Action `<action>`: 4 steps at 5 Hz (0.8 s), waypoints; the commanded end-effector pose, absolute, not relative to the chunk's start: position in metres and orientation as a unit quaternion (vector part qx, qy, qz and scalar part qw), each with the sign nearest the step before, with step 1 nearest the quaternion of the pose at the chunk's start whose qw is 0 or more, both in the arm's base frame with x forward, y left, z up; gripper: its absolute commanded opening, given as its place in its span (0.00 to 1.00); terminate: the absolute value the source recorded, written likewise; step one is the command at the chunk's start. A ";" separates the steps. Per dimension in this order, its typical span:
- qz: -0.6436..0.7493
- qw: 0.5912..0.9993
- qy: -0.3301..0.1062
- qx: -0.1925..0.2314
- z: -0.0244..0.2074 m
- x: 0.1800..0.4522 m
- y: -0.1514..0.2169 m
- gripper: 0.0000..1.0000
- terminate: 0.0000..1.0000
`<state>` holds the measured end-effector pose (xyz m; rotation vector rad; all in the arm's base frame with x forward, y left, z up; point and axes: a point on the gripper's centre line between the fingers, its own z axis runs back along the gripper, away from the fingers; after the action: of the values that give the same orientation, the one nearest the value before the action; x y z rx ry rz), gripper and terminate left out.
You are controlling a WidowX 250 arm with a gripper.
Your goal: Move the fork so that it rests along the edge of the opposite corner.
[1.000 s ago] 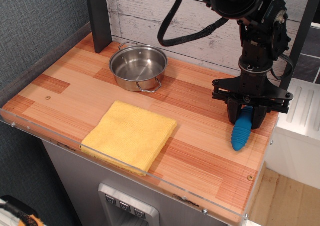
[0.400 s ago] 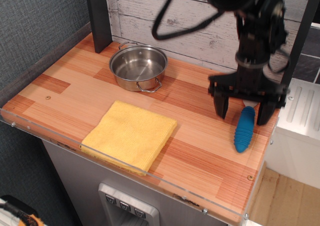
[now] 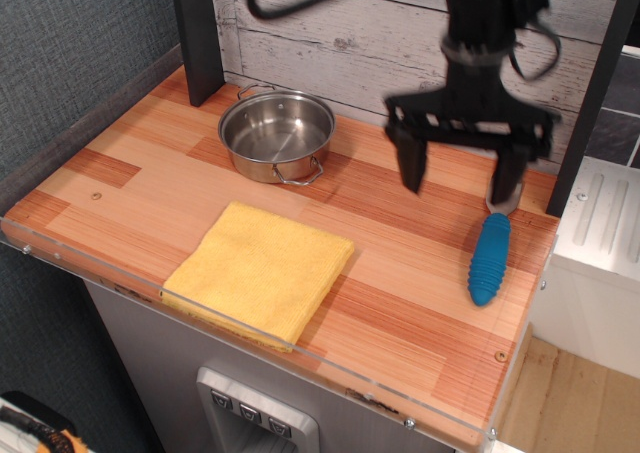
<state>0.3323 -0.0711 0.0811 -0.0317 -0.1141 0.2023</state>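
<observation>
The fork [image 3: 489, 261] lies flat on the wood-plank countertop near its right side rim [image 3: 537, 291], blue ribbed handle toward the front. Its metal head points back and is mostly hidden behind one finger. My gripper [image 3: 459, 181] hangs above the countertop, up and to the left of the fork, jaws wide open and empty. Its left finger [image 3: 412, 163] is over bare wood; its right finger [image 3: 506, 178] is just above the fork's head end. The thin black post [image 3: 592, 93] and whitewashed planks stand behind this corner.
A steel pot [image 3: 277, 135] sits at the back left of centre. A folded yellow cloth [image 3: 260, 270] lies near the front edge. A thick dark post [image 3: 196, 33] stands at the back left. A clear plastic lip runs along the front edge.
My gripper opened, let go of the fork's handle, then rose and shifted left. The fork stays lying by the right rim.
</observation>
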 end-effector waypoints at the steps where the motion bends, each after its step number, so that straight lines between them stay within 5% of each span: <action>1: 0.095 0.994 -0.045 0.023 0.138 0.284 -0.027 1.00 0.00; 4: 0.178 0.984 -0.013 0.027 0.158 0.237 0.050 1.00 0.00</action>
<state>0.2637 0.0581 0.1365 0.0505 0.0263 0.3559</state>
